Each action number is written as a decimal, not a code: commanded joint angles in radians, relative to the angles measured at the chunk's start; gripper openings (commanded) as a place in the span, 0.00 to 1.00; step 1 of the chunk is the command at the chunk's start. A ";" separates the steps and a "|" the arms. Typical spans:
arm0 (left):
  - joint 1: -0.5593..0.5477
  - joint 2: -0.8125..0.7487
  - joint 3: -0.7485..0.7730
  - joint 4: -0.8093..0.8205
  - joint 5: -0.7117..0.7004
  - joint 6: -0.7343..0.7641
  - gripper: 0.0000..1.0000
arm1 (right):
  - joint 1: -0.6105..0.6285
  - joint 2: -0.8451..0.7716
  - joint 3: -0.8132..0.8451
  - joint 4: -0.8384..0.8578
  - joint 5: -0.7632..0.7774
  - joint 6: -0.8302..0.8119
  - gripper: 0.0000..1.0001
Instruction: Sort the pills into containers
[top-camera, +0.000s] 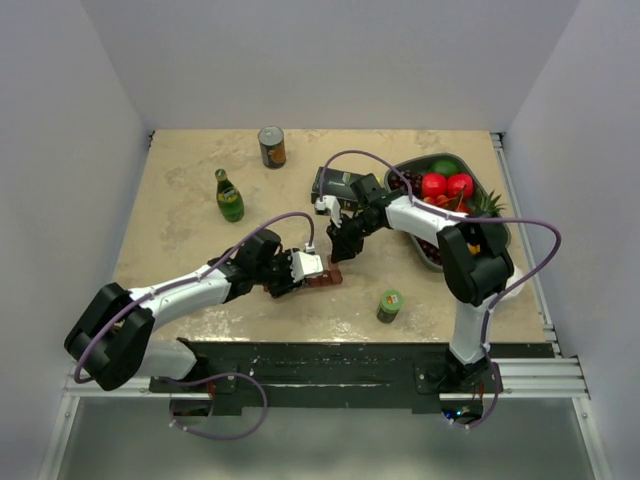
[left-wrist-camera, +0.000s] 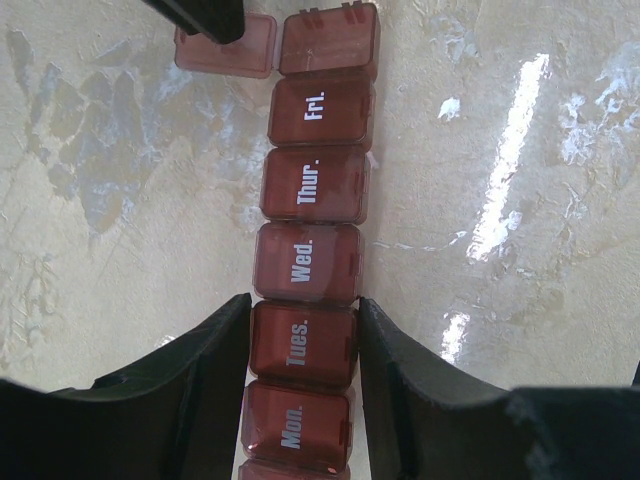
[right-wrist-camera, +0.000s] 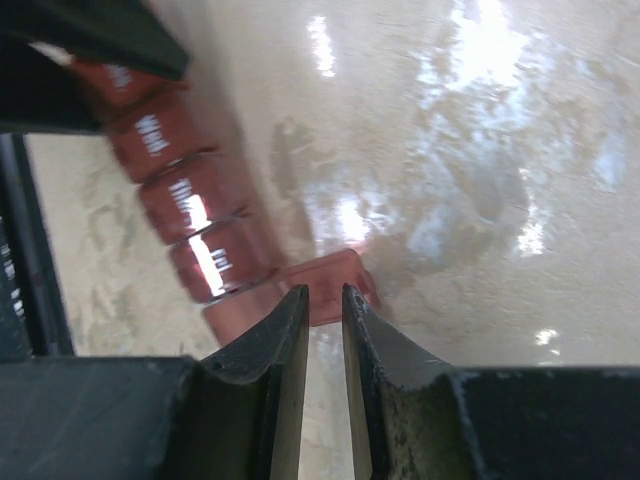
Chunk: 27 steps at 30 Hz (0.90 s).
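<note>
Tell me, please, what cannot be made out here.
- Left wrist: the containers run off the bottom edge.
- Right wrist: the day labels are blurred.
- Whether the right pincer pinches the open lid: too small in the top view, cropped in the left wrist.
- Pills: hidden behind tinted lids, if any.

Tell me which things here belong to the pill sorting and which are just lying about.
Job: pill strip, its open end lid.
Lying about: can, green bottle, jar, black box, fruit tray.
</note>
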<state>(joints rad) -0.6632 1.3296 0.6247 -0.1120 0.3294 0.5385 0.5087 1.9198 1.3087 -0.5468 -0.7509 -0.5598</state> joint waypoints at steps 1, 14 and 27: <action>0.002 -0.032 0.021 0.066 0.033 0.002 0.00 | -0.002 -0.007 -0.015 0.134 0.125 0.103 0.25; 0.008 -0.012 0.026 0.080 -0.039 -0.009 0.00 | -0.022 -0.172 0.001 0.011 0.064 -0.043 0.43; 0.100 0.089 0.076 0.179 -0.078 -0.038 0.12 | -0.044 -0.460 -0.229 0.211 0.154 -0.074 0.99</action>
<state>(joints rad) -0.5854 1.3914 0.6521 -0.0242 0.2722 0.5243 0.4831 1.4635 1.1374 -0.4206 -0.6178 -0.6327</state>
